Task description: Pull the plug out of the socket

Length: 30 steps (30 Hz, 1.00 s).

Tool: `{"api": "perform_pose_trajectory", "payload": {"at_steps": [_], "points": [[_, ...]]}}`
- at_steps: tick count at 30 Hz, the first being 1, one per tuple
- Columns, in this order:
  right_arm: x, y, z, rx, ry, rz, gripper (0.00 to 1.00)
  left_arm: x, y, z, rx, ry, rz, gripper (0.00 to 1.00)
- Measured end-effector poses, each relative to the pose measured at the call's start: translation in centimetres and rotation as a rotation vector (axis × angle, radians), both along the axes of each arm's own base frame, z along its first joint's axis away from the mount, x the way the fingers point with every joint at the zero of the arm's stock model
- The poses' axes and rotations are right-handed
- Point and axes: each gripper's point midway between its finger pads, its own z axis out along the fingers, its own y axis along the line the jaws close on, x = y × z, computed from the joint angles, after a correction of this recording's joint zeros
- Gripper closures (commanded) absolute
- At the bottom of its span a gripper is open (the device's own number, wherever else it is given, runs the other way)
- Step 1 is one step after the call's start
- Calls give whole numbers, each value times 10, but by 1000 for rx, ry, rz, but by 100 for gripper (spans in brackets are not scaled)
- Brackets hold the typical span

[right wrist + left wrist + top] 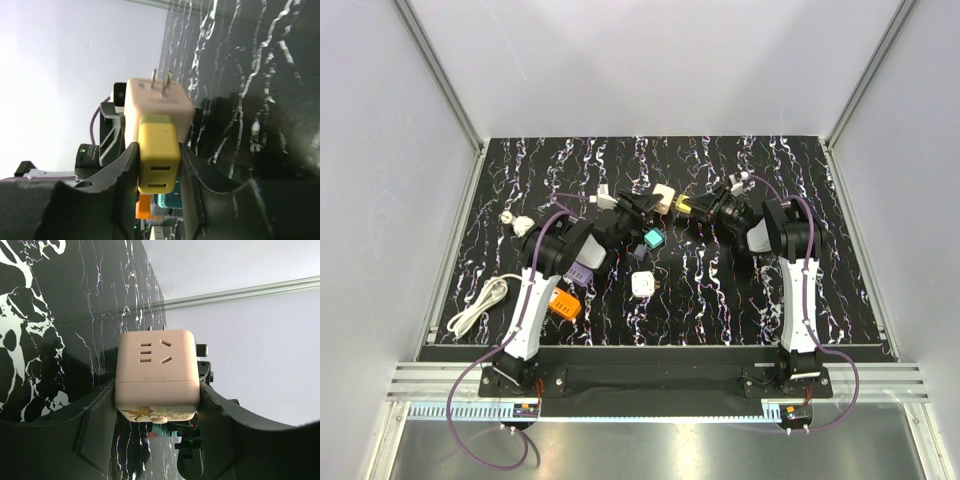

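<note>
left gripper (157, 396) pinches pale pink cube socket (155, 365) | right gripper (157, 161) pinches yellow plug (157, 145); top view, upper centre: plug juts rightward from socket

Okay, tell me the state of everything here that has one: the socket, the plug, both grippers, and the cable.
socket cube: clamped in the left gripper, facing outlets empty
yellow plug: being pulled out of the socket cube
left gripper: shut on the socket cube
right gripper: shut on the yellow plug
white cable: loosely coiled, lying free
</note>
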Motion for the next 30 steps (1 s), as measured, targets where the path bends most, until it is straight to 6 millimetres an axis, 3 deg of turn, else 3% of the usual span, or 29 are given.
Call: {"api": "perform_pose_trajectory", "payload": {"at_steps": [3, 8, 10, 21, 30], "points": [[5, -16, -7, -22, -10, -65, 100, 12, 16, 0, -2, 0, 71, 100], [23, -59, -9, -38, -18, -203, 100, 43, 68, 1, -4, -3, 230, 100], [26, -65, -9, -39, -20, -223, 100, 47, 76, 1, -3, -4, 257, 100], [27, -62, -8, -71, -61, -203, 100, 43, 67, -1, 72, -4, 240, 100], [23, -42, -7, -137, -121, -148, 100, 46, 58, -10, 223, 61, 191, 100]]}}
